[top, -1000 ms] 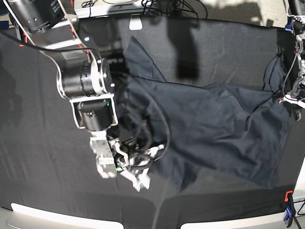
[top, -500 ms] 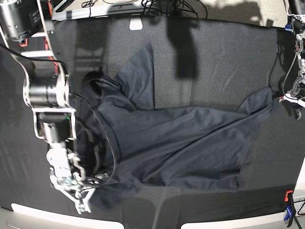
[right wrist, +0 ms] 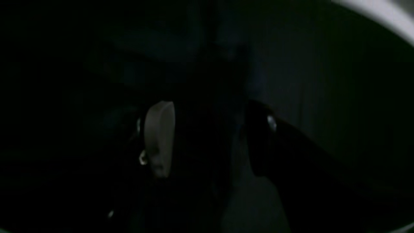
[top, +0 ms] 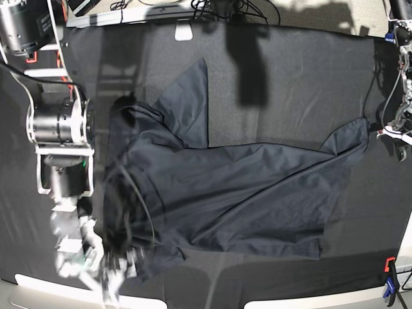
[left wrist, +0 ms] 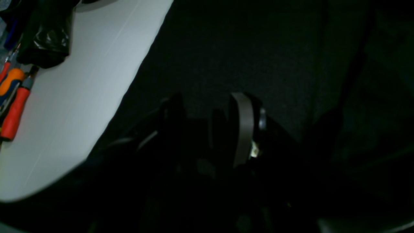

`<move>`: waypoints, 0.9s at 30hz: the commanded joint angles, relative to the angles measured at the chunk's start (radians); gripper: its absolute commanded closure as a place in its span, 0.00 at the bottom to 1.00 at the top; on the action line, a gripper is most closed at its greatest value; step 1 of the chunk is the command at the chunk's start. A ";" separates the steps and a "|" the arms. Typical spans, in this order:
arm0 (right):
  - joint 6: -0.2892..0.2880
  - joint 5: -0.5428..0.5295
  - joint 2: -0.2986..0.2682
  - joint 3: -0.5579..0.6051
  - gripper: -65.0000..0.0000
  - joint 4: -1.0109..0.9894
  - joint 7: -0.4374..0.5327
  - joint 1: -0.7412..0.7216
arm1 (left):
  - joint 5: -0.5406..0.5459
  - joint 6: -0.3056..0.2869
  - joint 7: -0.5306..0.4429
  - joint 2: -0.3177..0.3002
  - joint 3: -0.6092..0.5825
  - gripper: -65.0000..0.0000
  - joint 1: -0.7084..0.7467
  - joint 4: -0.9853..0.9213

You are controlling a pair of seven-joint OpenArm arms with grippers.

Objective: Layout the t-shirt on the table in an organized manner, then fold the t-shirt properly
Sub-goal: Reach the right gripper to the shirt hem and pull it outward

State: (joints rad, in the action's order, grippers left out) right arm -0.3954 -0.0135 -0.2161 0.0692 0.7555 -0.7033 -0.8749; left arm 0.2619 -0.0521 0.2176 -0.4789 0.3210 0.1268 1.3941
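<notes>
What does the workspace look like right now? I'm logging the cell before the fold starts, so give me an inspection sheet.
Surface: table covered in creased black cloth, pale rim along the near edge.
Job's things: t-shirt spread but wrinkled and skewed, one sleeve pointing to the far side, not yet folded.
Clutter: nothing seen on the cloth.
Grippers: right gripper raised over the shirt's near corner, blurred, jaws apart in its wrist view, no clear hold on the cloth; left gripper at the table edge by the shirt's other end, jaws apart, nothing between them.
Cables: bundle beyond the far edge.
Surroundings: orange-and-blue clamp on the near corner.
</notes>
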 commanded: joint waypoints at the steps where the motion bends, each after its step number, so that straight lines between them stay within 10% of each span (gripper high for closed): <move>1: -0.058 -0.064 -0.003 -0.002 0.48 0.053 -0.029 -0.036 | 0.001 0.007 -0.024 -0.020 0.007 0.68 -0.013 0.019; 5: -0.262 -0.299 0.003 -0.002 0.48 0.197 -0.291 0.004 | 0.001 0.007 -0.025 -0.020 0.007 0.68 -0.013 0.019; 13: -0.266 -0.500 0.006 -0.002 0.56 0.561 -0.415 0.293 | 0.000 0.007 -0.031 -0.020 0.007 0.68 -0.013 0.019; 27: -0.267 -0.424 0.000 -0.020 0.56 1.291 -0.415 0.994 | 0.000 0.007 -0.031 -0.020 0.007 0.68 -0.013 0.019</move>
State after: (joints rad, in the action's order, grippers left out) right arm -0.6582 -0.4324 -0.2115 0.0544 2.0335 -1.1419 0.1299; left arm 0.2623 -0.0521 0.2104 -0.4789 0.3210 0.1272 1.3945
